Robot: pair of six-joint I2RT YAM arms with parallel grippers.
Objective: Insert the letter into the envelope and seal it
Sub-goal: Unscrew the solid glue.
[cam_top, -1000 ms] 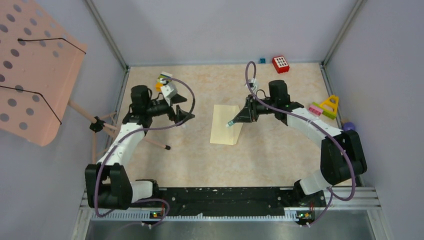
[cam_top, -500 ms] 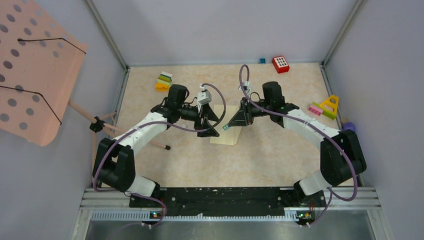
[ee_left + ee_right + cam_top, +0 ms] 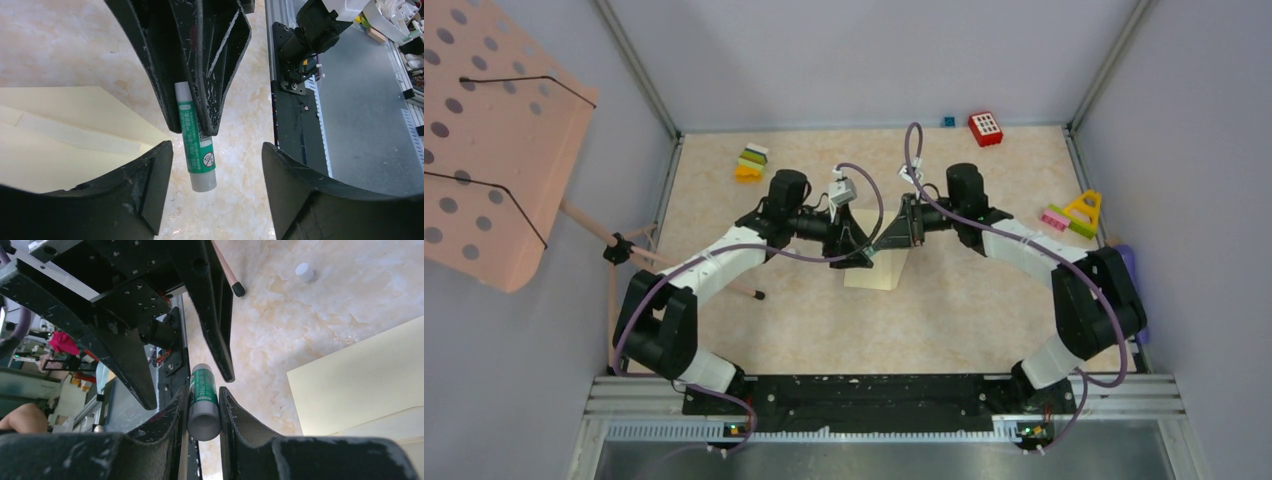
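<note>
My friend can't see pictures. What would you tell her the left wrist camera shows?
The right arm's fingers pinch a green glue stick. The left arm's fingers stand open on either side of it, not touching. A pale yellow envelope lies on the table at left.

The envelope lies at the middle of the table. Over it the two arms meet. The right gripper reaches in from the right with the glue stick clamped between its fingers. The left gripper reaches in from the left, one finger on each side of the stick's free end and apart from it. Stacked blocks sit near the far left corner. A brick and a cube sit by the far edge, and toys at the right edge. A cap lies near the tip of the stand leg, toward the left edge
</note>
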